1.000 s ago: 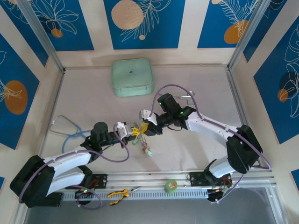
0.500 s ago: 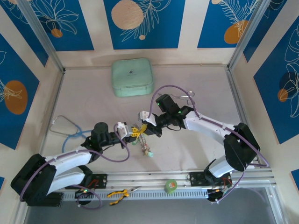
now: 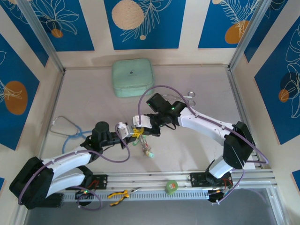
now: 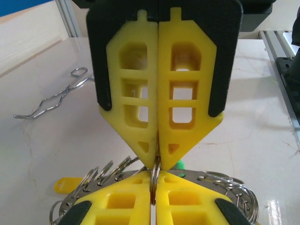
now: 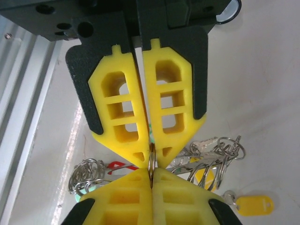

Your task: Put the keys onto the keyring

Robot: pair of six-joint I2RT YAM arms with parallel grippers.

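Thin silvery keyring edge-on between opposed yellow fingers, tagged silvery keys clustered on both sides.

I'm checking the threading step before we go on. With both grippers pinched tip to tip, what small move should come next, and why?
Probably hold the left gripper firm and let the right gripper twist slightly to work the thin ring along. Both are shut on that one ring, edge-on, tips nearly touching, with the keys bunched beside them, so little else can move.
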